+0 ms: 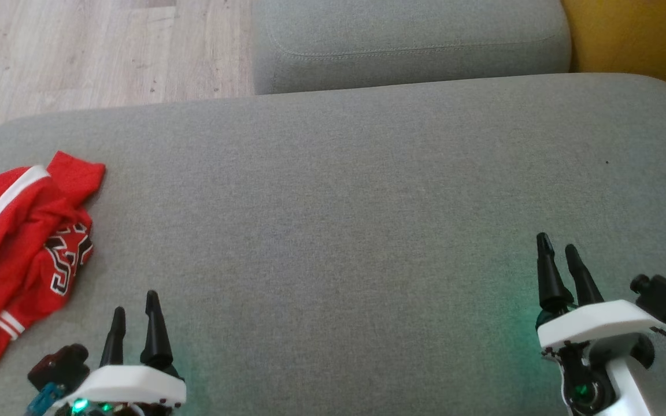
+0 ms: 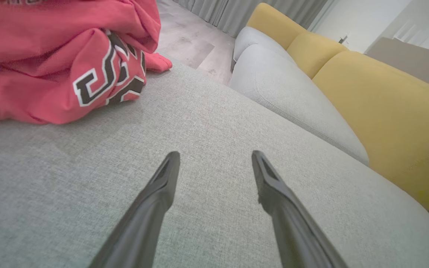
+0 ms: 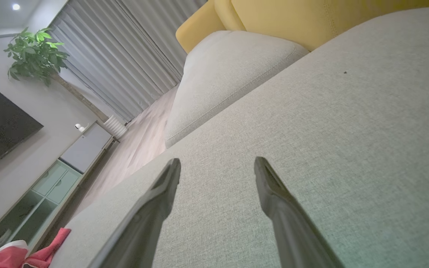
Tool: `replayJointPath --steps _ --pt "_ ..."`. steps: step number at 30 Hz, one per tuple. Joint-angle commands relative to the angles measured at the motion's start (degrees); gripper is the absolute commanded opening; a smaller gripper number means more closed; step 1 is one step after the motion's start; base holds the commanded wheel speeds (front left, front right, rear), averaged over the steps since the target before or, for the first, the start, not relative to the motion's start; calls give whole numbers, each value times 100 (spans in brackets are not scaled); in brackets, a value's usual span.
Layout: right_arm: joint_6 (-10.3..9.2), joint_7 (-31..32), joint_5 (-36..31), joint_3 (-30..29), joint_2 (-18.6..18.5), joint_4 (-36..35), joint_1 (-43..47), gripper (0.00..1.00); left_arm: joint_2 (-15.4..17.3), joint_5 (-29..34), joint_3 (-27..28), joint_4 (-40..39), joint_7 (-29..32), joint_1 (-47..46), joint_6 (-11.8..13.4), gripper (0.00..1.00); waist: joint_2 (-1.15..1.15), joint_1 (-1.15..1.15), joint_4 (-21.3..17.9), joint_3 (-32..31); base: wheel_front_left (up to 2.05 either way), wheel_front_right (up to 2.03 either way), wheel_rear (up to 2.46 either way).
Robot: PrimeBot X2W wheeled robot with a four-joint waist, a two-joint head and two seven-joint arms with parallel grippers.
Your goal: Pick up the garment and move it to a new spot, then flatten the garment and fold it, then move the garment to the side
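Here, we look down on a wide grey sofa cushion [image 1: 333, 190]. Our left pincer [image 1: 134, 303] has its two dark fingers [image 2: 160, 197] spread wide and has hold of nothing; bare grey fabric shows between them. The garment [image 1: 18, 242], a red jersey with white stripes and black-and-white lettering, lies crumpled on the cushion just to the left of this pincer and a little ahead of it, apart from the fingers. From the left wrist it sits ahead and to the left of the fingers, a lettered fold turned toward the pincer. Our right pincer [image 1: 557, 242] is likewise spread wide and empty; it stands well to the right of the left pincer, with a bare stretch of cushion between the two, and the garment lies far off to its left. We cannot tell whether the fingertips touch the fabric. Ahead of both pincers a second grey cushion [image 1: 408, 40] adjoins the first. A yellow backrest [image 1: 633, 34] rises ahead and to the right of the right pincer, and pale wooden floor [image 1: 78, 52] lies ahead of the left pincer, beyond the garment.
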Motion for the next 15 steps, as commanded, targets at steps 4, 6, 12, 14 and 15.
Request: replayJointPath --steps 4,6,12,14,15 --pt "-3 -171 -402 165 -102 -114 -343 100 122 404 90 -117 -148 -274 33 100 0 0 7 19 0 0 0" --pt "-3 -205 -542 195 -101 -97 -355 100 123 546 84 -104 -182 -276 43 100 0 0 8 29 0 0 0" --pt "-3 -306 -951 280 -116 -49 -392 100 130 968 96 -62 -284 -276 86 100 0 0 -2 52 0 0 0" --pt "-3 -340 -1089 302 -117 -35 -403 100 133 1112 99 -52 -318 -271 98 100 0 0 -7 57 0 0 0" --pt "-3 -357 -1157 312 -117 -26 -407 100 132 1183 99 -48 -335 -264 104 100 0 0 -10 56 0 0 0"
